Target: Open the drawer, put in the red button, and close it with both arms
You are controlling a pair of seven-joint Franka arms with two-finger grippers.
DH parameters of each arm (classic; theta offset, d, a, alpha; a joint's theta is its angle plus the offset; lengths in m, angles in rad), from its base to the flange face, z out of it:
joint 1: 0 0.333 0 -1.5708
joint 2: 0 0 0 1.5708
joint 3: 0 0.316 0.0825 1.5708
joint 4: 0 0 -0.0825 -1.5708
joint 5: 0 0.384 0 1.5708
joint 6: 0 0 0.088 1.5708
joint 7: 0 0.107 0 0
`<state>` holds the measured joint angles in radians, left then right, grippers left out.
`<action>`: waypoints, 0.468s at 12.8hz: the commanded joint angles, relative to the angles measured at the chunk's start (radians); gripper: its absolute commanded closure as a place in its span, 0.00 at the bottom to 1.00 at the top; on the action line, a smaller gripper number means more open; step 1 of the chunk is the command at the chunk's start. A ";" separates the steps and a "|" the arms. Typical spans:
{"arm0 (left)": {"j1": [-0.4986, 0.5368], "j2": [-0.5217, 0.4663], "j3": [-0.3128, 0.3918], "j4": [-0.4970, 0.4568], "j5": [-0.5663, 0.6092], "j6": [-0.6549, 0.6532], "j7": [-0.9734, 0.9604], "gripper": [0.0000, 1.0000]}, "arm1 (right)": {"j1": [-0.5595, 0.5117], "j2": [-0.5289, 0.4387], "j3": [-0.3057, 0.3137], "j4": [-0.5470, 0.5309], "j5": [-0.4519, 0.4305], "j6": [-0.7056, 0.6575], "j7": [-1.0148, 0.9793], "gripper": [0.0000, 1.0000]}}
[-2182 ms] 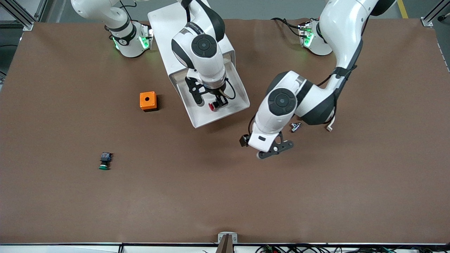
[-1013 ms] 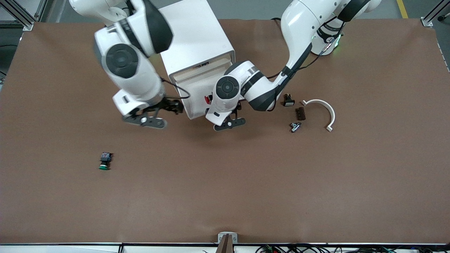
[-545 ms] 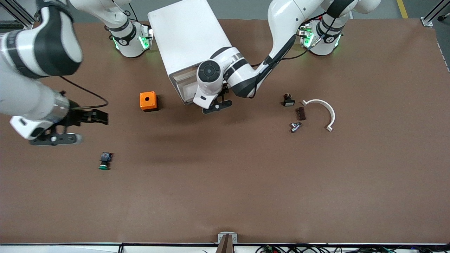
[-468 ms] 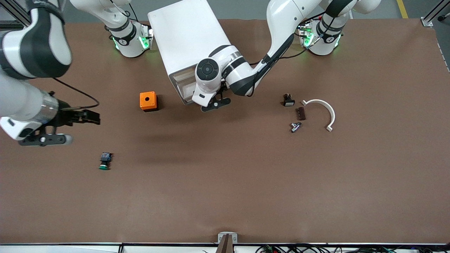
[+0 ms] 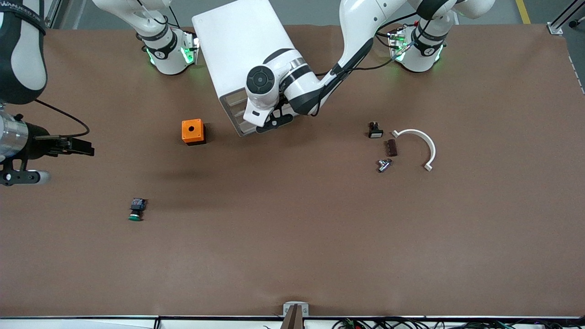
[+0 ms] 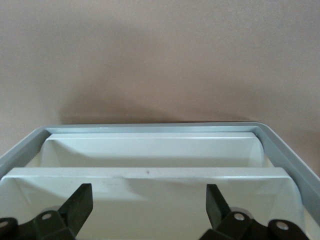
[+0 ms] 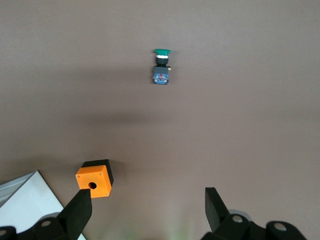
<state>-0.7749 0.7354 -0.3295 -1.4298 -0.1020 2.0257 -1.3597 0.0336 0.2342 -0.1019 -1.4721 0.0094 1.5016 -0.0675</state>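
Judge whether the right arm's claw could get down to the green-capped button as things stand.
Probably yes. The right claw hangs open over bare table at the right arm's end, and the green-capped button lies alone nearby, with only the orange box farther off.

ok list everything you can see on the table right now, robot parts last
drawer cabinet: 1, white, between the arm bases
orange box: 1, orange with a round hole, beside the cabinet toward the right arm's end
green button: 1, green cap on black body, nearer the front camera than the box
small parts: 3, dark or metallic, toward the left arm's end
curved clip: 1, white, beside those parts
left gripper: open, at the cabinet's drawer front
right gripper: open, over the right arm's end of the table
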 commanded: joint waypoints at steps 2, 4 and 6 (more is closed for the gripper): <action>0.055 -0.025 0.024 0.000 -0.005 -0.010 -0.012 0.00 | -0.026 -0.019 0.024 -0.002 -0.020 -0.004 -0.006 0.00; 0.145 -0.075 0.055 0.002 0.028 -0.021 -0.009 0.00 | -0.027 -0.016 0.022 -0.001 -0.023 -0.003 -0.006 0.00; 0.231 -0.161 0.059 0.002 0.114 -0.140 -0.004 0.00 | -0.029 -0.015 0.022 0.016 -0.022 -0.004 0.006 0.00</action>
<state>-0.6116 0.6819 -0.2722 -1.4005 -0.0497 1.9836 -1.3628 0.0225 0.2294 -0.0988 -1.4714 0.0028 1.5025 -0.0685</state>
